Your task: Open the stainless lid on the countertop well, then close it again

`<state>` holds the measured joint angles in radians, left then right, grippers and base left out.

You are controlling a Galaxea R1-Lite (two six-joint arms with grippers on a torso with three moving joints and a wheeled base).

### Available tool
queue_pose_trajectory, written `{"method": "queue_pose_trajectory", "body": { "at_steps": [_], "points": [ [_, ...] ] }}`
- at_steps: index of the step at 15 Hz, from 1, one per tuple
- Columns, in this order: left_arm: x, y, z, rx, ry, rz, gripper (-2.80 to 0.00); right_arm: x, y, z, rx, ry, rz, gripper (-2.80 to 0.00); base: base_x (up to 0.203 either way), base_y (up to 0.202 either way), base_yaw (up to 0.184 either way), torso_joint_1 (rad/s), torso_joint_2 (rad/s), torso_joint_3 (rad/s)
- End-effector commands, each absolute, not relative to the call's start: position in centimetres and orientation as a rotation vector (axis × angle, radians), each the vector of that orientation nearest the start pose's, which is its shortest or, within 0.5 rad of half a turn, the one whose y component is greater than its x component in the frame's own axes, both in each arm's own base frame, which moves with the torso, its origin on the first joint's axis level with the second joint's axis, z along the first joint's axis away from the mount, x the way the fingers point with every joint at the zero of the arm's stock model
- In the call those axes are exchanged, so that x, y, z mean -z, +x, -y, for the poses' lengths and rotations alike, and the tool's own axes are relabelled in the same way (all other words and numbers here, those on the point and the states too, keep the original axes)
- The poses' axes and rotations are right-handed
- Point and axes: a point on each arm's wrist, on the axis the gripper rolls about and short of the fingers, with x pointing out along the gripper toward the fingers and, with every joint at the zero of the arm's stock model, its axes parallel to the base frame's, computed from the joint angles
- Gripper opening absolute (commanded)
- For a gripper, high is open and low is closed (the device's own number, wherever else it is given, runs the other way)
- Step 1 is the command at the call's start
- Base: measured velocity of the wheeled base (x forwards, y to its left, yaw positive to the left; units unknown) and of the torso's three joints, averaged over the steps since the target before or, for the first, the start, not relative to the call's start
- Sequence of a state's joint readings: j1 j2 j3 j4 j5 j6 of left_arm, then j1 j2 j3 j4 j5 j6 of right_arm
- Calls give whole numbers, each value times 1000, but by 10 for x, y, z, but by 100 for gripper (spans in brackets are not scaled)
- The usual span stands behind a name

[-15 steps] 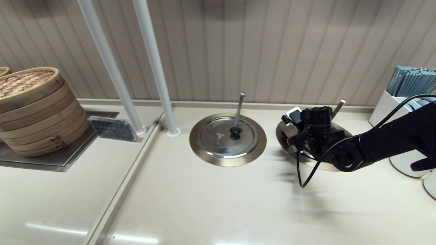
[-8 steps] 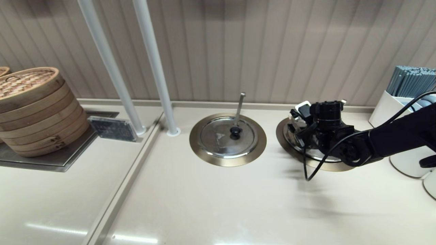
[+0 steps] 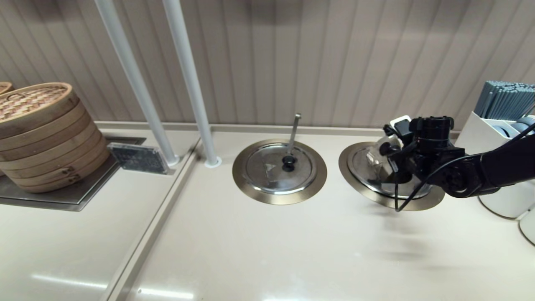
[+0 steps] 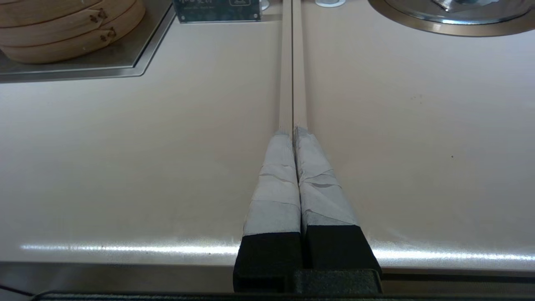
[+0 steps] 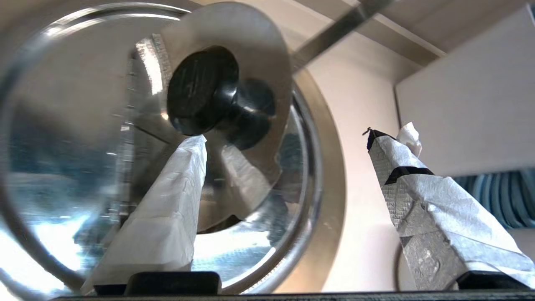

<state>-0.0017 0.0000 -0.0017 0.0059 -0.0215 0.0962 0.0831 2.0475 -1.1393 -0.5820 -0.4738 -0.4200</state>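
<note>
Beige counter runs smooth and glossy under us, with wide bare room in front. Our right gripper hangs spread above the stainless lid, one taped finger beside its black knob on the raised folding section. That shiny lid sits in the countertop well, ringed in brushed metal, near the white container. Our left gripper rests pressed together over the counter seam.
</note>
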Motion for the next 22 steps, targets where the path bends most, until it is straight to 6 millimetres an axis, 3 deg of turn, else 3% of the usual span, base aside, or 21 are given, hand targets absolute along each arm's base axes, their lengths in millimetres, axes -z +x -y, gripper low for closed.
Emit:
{"method": "queue_pose_trajectory", "body": {
  "at_steps": [1, 6, 12, 16, 17, 22],
  "points": [
    [-75, -23, 0, 23, 97, -4, -280, -148, 393, -7, 359, -497, -386, 0, 0, 0, 0, 0, 0, 0],
    [-75, -23, 0, 23, 97, -4, -280, -170, 380, 0, 376, -469, -323, 0, 0, 0, 0, 0, 0, 0],
    [-75, -23, 0, 23, 97, -3, -280, -171, 379, -1, 380, -399, -306, 0, 0, 0, 0, 0, 0, 0],
    [-75, -23, 0, 23, 97, -3, -280, -169, 350, -2, 320, -301, -321, 0, 0, 0, 0, 0, 0, 0],
    [-75, -23, 0, 23, 97, -3, -280, -168, 340, -3, 283, -275, -325, -280, 0, 0, 0, 0, 0, 0],
    [-75, -23, 0, 23, 97, -3, -280, -189, 273, -12, 168, -150, -268, -280, 0, 0, 0, 0, 0, 0]
  ]
}}
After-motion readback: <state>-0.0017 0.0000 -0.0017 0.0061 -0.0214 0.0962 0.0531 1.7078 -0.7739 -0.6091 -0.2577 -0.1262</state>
